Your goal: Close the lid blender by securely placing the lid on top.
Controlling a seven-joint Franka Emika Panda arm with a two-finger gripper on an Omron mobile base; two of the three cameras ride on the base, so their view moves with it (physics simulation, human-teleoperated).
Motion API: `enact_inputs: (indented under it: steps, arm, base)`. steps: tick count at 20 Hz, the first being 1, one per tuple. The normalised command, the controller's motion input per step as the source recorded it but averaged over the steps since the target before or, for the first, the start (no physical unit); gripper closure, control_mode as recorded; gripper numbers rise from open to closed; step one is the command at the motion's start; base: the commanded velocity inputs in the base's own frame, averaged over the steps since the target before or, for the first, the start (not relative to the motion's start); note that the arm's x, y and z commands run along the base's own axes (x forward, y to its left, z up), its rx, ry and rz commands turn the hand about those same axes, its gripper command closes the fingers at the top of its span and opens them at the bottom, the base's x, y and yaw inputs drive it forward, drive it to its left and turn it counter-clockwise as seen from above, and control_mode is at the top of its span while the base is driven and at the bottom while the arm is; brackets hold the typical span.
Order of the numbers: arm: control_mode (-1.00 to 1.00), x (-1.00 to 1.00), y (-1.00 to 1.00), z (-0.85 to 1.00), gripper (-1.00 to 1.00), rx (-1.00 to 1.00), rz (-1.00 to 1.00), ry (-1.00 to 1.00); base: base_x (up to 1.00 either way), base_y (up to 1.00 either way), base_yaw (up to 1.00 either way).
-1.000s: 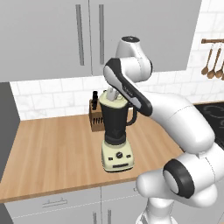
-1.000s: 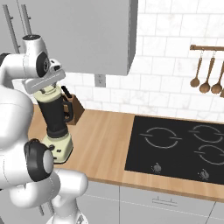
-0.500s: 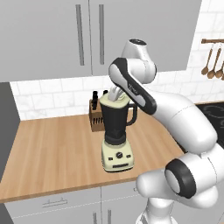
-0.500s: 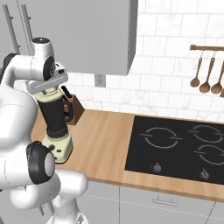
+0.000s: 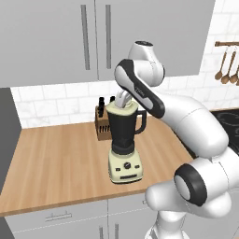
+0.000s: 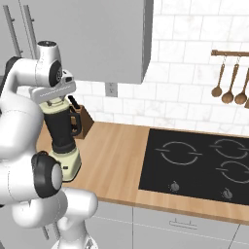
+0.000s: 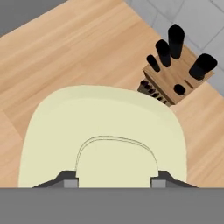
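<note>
Wooden counter [image 5: 60, 158], blender [image 5: 125, 140] capped by lid [image 7: 105, 131], hand view shows gripper [image 7: 114, 180] pinching its knob

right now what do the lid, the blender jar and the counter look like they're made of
Lid: likely plastic; plain cream-yellow, matte, no gloss or grain.
Jar: dark grey-black, faintly see-through with a slight sheen, so tinted plastic or glass; cannot tell which.
Counter: wood, or a wood-look surface; warm brown with plank lines and grain streaks.
It is a render, so these are looks only.

wooden counter [image 5: 56, 158], blender [image 5: 124, 140], knife block [image 5: 101, 122], cooktop [image 6: 194, 163]
</note>
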Motion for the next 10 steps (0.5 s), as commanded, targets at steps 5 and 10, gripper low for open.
enact_inputs:
  steps: [5,10]
  arm:
    - [-1.00,0.00,0.00,0.00,-1.00,0.00,0.00,-0.03]
    - [-1.00,0.00,0.00,0.07,-1.00,0.00,0.00,-0.12]
  base:
    - [0.00,0.00,0.00]
    - [0.00,0.00,0.00]
